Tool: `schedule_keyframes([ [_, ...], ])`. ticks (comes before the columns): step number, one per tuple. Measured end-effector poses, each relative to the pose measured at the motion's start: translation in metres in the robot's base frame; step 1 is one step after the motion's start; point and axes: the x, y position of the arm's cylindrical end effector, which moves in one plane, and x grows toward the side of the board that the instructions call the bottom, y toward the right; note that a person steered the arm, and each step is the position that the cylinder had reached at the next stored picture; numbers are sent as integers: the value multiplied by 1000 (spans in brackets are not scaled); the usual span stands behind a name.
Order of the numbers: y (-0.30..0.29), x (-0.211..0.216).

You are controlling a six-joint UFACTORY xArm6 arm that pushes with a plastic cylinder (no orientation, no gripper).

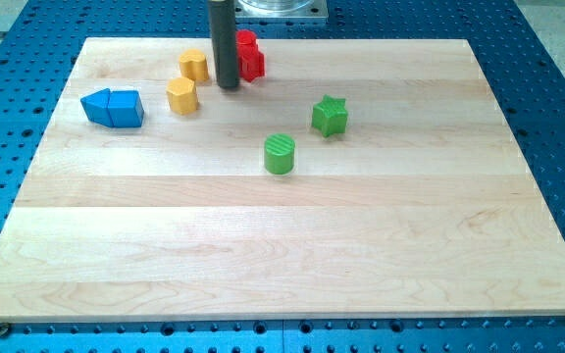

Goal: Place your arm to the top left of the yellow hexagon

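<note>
Right now my tip (228, 86), the end of a plain rod tool with no jaws to open or close and nothing held, rests on the desk (361, 245) near the view's top. It sits between the red block (251, 56) on its right and the upper yellow block (193, 65) just beside it on the left. Whether it touches the red one I cannot tell.

The lower yellow block (181, 95), which I take to be the hexagon, lies down and to the left of the tip. The two yellow shapes are alike in colour, so choosing the wrong one is the first risk.

The goal spot, up-left of that hexagon, is beyond the upper yellow block. A straight slide left would likely shove that block, perhaps into the hexagon, and so move the target. Dropping too low on the far side could bump the blue blocks (112, 107). The green star (330, 116) and green cylinder (280, 154) sit well apart and out of danger.
</note>
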Motion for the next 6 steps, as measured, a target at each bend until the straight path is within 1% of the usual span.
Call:
schedule_keyframes([
  [1,-50,5],
  [2,-74,5],
  [4,-94,5],
  [6,-93,5],
])
